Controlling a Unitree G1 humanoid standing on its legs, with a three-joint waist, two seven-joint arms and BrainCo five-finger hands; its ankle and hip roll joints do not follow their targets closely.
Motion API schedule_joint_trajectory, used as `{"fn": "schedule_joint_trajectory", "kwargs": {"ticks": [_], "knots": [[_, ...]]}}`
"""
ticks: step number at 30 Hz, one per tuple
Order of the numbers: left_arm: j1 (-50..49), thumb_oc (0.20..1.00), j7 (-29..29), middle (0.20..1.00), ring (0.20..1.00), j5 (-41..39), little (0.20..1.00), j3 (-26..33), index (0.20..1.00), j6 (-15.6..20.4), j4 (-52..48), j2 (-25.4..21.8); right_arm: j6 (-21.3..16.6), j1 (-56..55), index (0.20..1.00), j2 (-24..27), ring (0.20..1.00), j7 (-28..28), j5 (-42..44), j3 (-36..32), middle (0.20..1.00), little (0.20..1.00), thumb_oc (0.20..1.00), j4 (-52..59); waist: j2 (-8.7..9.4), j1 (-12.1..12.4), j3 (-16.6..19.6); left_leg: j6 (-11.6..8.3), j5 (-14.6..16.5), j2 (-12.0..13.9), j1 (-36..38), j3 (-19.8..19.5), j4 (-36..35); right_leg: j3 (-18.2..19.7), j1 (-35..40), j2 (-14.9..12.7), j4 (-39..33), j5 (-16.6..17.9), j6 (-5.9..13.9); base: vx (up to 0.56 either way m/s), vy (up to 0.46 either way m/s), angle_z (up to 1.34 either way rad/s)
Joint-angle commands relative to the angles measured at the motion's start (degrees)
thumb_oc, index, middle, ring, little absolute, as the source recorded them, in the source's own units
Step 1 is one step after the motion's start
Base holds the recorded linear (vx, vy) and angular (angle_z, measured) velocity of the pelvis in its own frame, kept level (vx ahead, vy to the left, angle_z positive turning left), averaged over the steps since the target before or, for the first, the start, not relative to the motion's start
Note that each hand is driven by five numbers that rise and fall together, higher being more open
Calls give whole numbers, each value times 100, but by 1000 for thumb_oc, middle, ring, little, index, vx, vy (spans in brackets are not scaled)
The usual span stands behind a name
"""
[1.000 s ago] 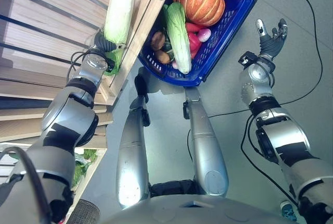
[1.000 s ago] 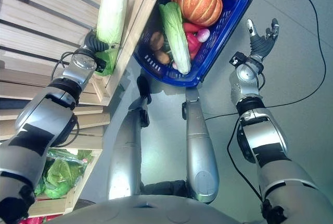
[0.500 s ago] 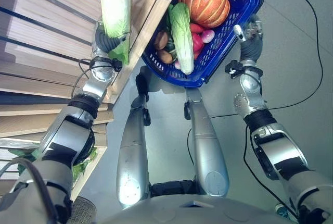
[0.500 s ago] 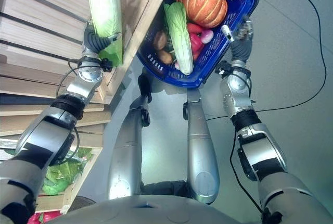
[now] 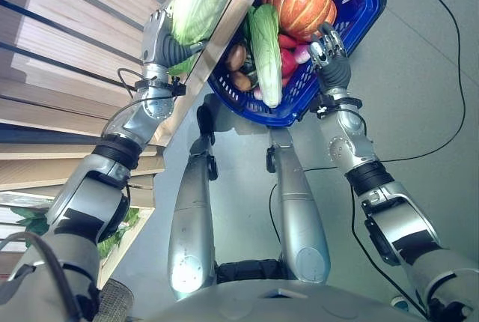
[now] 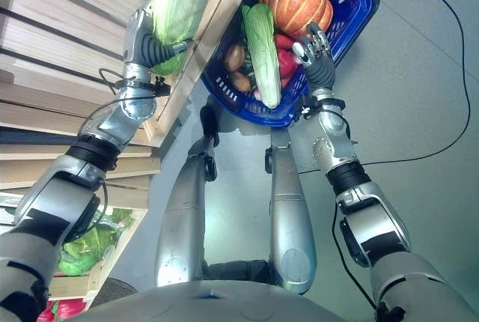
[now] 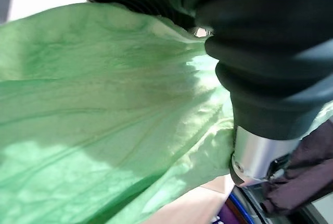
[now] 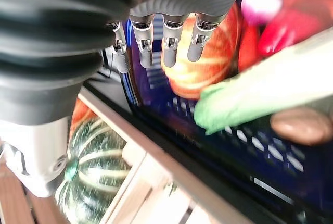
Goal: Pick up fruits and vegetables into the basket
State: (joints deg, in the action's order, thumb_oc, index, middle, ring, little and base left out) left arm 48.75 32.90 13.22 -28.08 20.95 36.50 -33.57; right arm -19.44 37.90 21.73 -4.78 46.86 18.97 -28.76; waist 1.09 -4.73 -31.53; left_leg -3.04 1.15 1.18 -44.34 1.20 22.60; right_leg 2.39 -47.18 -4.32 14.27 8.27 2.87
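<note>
**Bright, even light; wrist views blurred at close range**

We saw the head views evenly and brightly lit, with soft shadows on the grey floor (image 5: 419, 60) and white glare along the arms. In the left wrist view, the cabbage (image 7: 104, 130) glowed with light and lacked sharp focus. In the right wrist view, the basket (image 8: 218, 146) and its contents were smeared and soft.

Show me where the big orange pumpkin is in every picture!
Left eye view: pumpkin at the top, at the basket's far end.
Right eye view: top middle, same spot.
Left wrist view: not in it.
Right wrist view: behind the fingertips.
Shared landmark: the blue basket.
</note>
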Motion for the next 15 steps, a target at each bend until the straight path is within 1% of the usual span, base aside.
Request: {"fn": "schedule_joint_trajectory", "kwargs": {"ticks": [1, 3, 7, 11, 12, 15], "knots": [[22, 200, -190, 200, 200, 294, 200, -39, 200, 526, -678, -183, 36, -258, 1000, 251, 1000, 273, 94, 46, 1000, 1000, 1000, 650, -130, 141, 174, -103, -374, -135, 200, -94, -664, -559, 361, 187, 610, -769, 115, 0, 0, 0], [42, 200, -288, 200, 200, 284, 200, -108, 200, 547, -756, -188, 97, -250, 1000, 242, 1000, 312, 71, 74, 1000, 1000, 1000, 712, -128, 139, 174, -100, -382, -135, 210, -89, -675, -556, 373, 185, 596, -756, 122, 0, 0, 0], [77, 200, -622, 200, 200, 253, 200, -270, 200, 720, -1011, -185, 259, -214, 1000, 208, 1000, 385, 22, 192, 1000, 1000, 1000, 924, -121, 136, 174, -99, -385, -123, 213, -71, -686, -551, 378, 174, 582, -736, 141, 0, 0, 0], [85, 200, -870, 200, 200, 222, 200, -375, 200, 781, -1179, -143, 317, -195, 1000, 164, 1000, 372, 5, 237, 1000, 1000, 1000, 1046, -111, 138, 174, -96, -387, -117, 197, -69, -686, -546, 366, 168, 573, -718, 153, 0, 0, 0], [68, 200, -1007, 200, 200, 213, 200, -422, 200, 772, -1292, -113, 345, -205, 1000, 131, 1000, 358, -31, 264, 1000, 1000, 1000, 1098, -108, 142, 174, -94, -389, -117, 194, -73, -691, -540, 363, 169, 575, -711, 162, 0, 0, 0], [63, 200, -1146, 200, 200, 220, 200, -510, 200, 765, -1389, -65, 413, -191, 1000, 94, 1000, 382, -81, 309, 1000, 1000, 1000, 1148, -97, 143, 174, -85, -388, -116, 204, -71, -706, -537, 370, 174, 565, -700, 171, 0, 0, 0]]}}
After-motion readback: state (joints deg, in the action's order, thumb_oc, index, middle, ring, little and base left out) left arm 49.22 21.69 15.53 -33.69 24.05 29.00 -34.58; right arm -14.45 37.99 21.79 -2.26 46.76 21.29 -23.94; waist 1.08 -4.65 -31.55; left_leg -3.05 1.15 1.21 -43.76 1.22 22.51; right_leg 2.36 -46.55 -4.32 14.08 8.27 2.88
